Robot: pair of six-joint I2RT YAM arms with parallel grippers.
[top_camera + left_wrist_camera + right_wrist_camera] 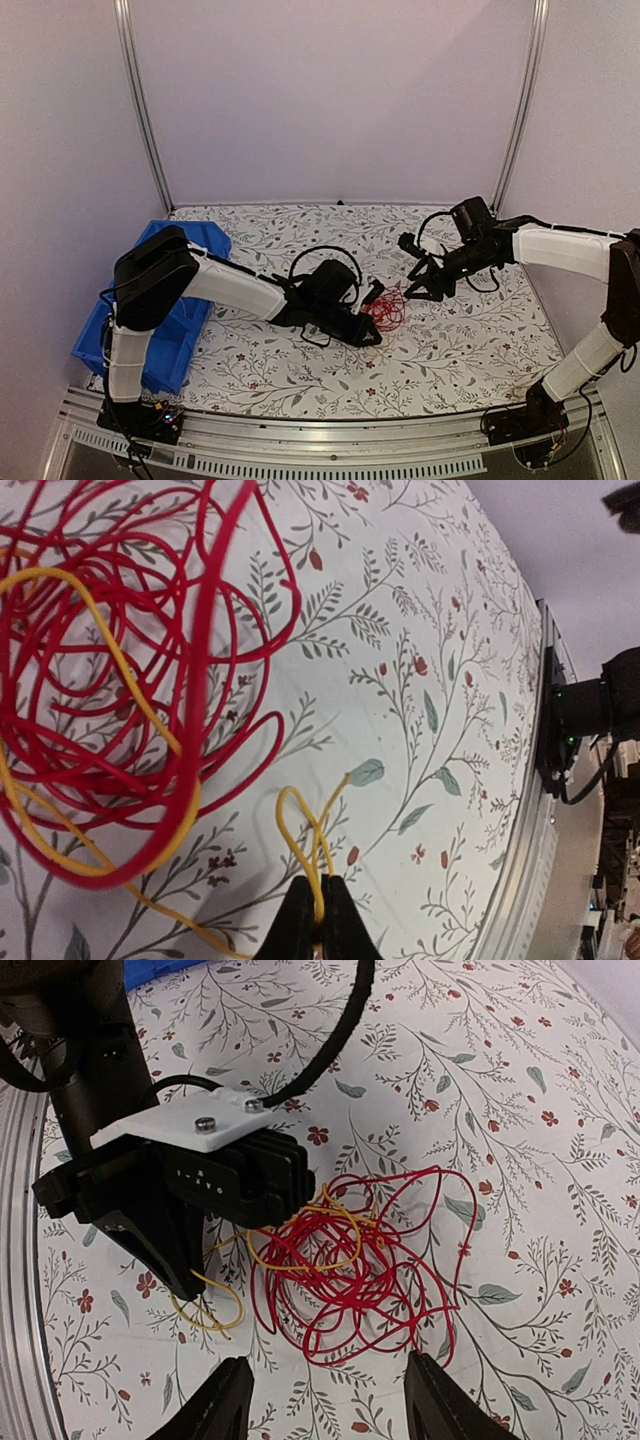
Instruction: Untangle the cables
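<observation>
Far left: a blue bin (205, 242) sits at the left edge of the floral-patterned worktop (300, 380), partly under the left arm's upper link.

Left arm: it reaches low across the worktop toward the centre. The left pincer (312, 905) is clenched, its two dark tips pressed together on a thin yellow cable (305, 845). That strand rises from the tips in a small narrow loop; one end lies on the cloth just beyond, and the other runs back toward the main bundle.

Centre: the cables (388, 308) lie on the worktop between the two arms, just beside the left pincer. Most of the bundle is a red cable (370, 1260), coiled in many loose overlapping loops. Yellow wire threads through and under these loops. No blue strand can be made out. The bundle rests on the cloth, apart from the pinched yellow loop and a red loop that arches up.

Right of centre: the right pincer (335, 1405) is released, with the jaws spread apart and nothing between them. It hangs above the far right side of the red loops, with no visible contact with them. The right arm stretches in from the right edge of the worktop
</observation>
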